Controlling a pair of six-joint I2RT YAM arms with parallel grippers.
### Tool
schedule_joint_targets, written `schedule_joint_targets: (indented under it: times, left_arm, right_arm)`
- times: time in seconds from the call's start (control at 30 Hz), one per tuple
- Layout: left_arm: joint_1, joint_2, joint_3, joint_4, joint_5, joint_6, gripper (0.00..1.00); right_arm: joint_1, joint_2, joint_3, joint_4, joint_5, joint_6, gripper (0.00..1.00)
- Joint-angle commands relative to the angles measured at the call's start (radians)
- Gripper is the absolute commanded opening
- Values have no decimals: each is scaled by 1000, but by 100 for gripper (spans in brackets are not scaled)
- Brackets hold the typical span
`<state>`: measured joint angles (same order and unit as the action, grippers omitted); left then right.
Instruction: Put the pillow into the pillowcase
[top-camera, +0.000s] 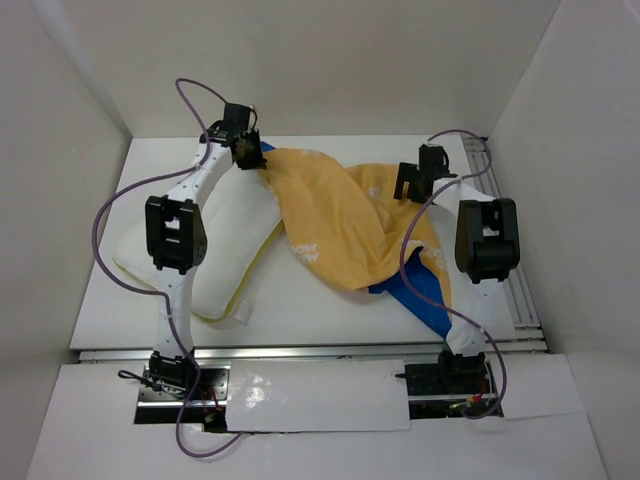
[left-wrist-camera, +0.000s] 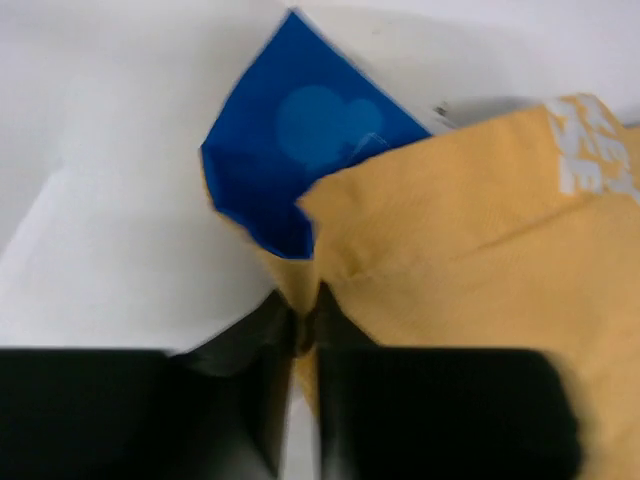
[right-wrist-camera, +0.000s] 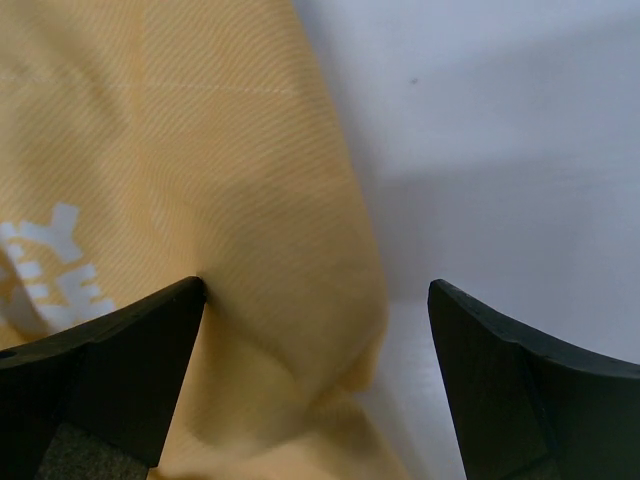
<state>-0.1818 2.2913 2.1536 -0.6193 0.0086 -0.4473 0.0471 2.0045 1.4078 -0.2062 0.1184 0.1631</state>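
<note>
The white pillow (top-camera: 225, 240) lies at the left of the table, partly under my left arm. The pillowcase (top-camera: 335, 215) lies orange side up across the middle, with blue showing at its near right corner (top-camera: 415, 295). My left gripper (top-camera: 250, 152) is shut on the pillowcase's far left edge; in the left wrist view the orange fabric (left-wrist-camera: 470, 250) is pinched between the closed fingers (left-wrist-camera: 303, 325), and the blue inner side (left-wrist-camera: 300, 130) shows above. My right gripper (top-camera: 415, 180) is open over the pillowcase's far right edge; its left fingertip (right-wrist-camera: 170, 320) touches the orange cloth (right-wrist-camera: 200, 150).
White walls enclose the table on the left, back and right. A metal rail (top-camera: 520, 300) runs along the right edge. Cables loop off both arms. Bare white tabletop (right-wrist-camera: 500, 150) lies to the right of the pillowcase.
</note>
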Motion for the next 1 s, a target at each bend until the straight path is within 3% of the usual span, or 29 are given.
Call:
schedule_joint_targets:
  times: [0.0, 0.03, 0.13, 0.17, 0.33, 0.47, 0.63, 0.83, 0.97]
  left_arm:
    - [-7, 2, -11, 116, 166, 45, 16]
    - [-7, 2, -11, 116, 200, 54, 0]
    - [-7, -31, -11, 116, 200, 67, 0]
    - [-7, -52, -20, 116, 215, 79, 0]
    - [4, -257, -75, 156, 264, 102, 0]
    - [-21, -533, -216, 180, 150, 102, 0]
    - [-100, -962, -350, 202, -57, 105, 0]
    - [-128, -1246, -341, 144, -113, 105, 0]
    - [-128, -1346, -319, 144, -15, 142, 0]
  right_arm:
    - [4, 66, 45, 106, -117, -53, 100]
    - [4, 66, 45, 134, -150, -53, 76]
    - [13, 53, 13, 180, -171, -43, 23]
    - [13, 37, 13, 194, -171, -34, 0]
    - [13, -216, -12, 212, -13, -45, 0]
    - [13, -481, -21, 185, 232, -45, 0]
    - [-6, -852, -24, 137, 374, -66, 0]
    - [-6, -1059, 152, 53, 403, -145, 0]
    - [-6, -1098, 278, 1, 447, -186, 0]
